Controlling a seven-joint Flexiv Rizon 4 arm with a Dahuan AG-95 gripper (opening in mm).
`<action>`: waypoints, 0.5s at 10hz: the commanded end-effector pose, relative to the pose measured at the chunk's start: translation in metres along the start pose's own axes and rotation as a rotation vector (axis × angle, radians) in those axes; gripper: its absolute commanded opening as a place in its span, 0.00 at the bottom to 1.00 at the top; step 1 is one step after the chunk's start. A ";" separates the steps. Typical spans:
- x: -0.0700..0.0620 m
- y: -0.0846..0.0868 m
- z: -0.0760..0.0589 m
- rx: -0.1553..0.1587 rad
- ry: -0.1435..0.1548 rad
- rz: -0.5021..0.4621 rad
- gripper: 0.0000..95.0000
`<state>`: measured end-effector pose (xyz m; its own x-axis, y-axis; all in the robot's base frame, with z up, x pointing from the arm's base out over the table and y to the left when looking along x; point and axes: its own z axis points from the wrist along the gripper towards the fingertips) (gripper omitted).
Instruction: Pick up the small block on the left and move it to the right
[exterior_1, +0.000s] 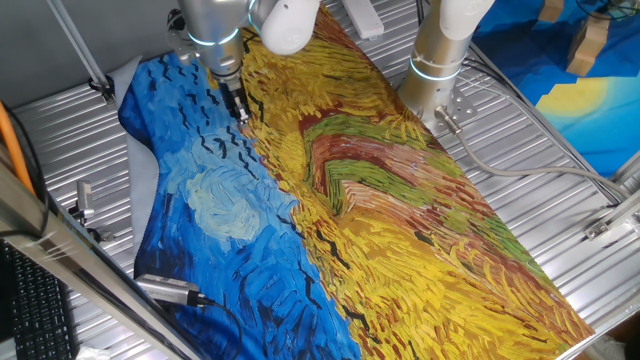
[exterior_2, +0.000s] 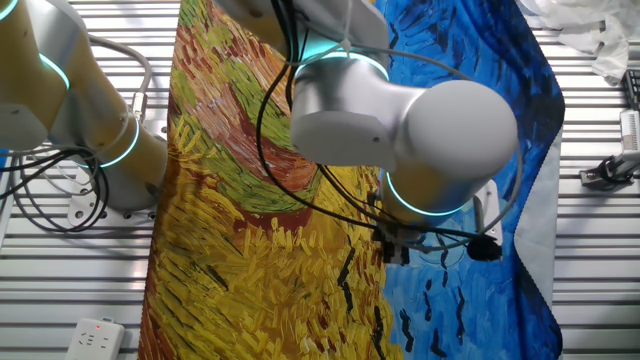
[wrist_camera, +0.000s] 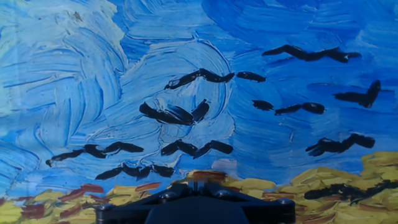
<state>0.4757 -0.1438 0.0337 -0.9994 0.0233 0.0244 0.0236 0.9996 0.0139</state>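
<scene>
My gripper (exterior_1: 240, 108) hangs just above the painted cloth (exterior_1: 380, 200), at its far end where the blue part meets the yellow. In the other fixed view the gripper (exterior_2: 394, 252) is mostly hidden under the arm's big grey joint (exterior_2: 400, 120). In the hand view only the tops of the dark fingers (wrist_camera: 202, 190) show at the bottom edge, pressed close together with a thin slit between them and nothing seen in it. The view beyond them is blue cloth with black strokes (wrist_camera: 180, 112). No small block shows on the metal table in any view.
A second arm's base (exterior_1: 440, 60) stands on the metal table beside the cloth's yellow side; it also shows in the other fixed view (exterior_2: 90, 130). A small silver camera shows at the cloth's blue near edge. A white power strip (exterior_2: 95, 338) lies by the table edge.
</scene>
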 end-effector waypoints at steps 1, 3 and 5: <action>-0.001 0.000 -0.001 -0.001 -0.003 -0.010 0.20; -0.003 0.000 -0.001 0.001 -0.012 -0.012 0.40; -0.005 0.000 -0.002 0.001 -0.011 -0.009 0.20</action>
<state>0.4809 -0.1442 0.0356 -0.9998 0.0155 0.0131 0.0156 0.9998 0.0099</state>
